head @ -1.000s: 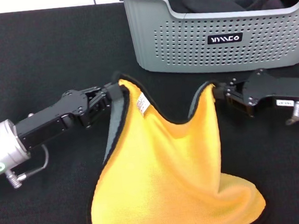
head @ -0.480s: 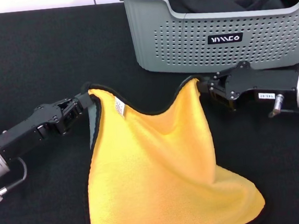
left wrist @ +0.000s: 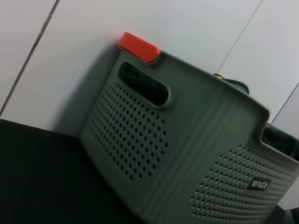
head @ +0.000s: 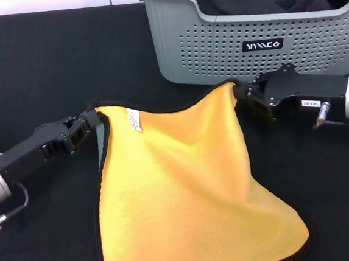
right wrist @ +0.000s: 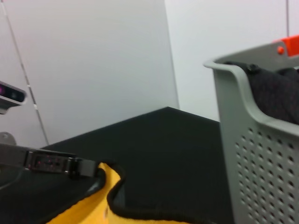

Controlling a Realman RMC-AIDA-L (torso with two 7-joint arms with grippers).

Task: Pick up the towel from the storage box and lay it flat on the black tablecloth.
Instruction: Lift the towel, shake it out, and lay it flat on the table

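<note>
Pinching the towel [head: 185, 184] by its two far corners, the left end effector [head: 95, 121] and right end effector [head: 242, 92] are each clamped on the black trim. Yellow side up, it lies on the tablecloth [head: 47, 68] before the box [head: 252, 38] at the table's far edge.

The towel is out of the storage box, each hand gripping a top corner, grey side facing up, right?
Not quite: in the head view the towel shows its yellow-orange side up. The rest holds: it's out of the storage box, with the left hand and right hand gripping its top corners.
</note>
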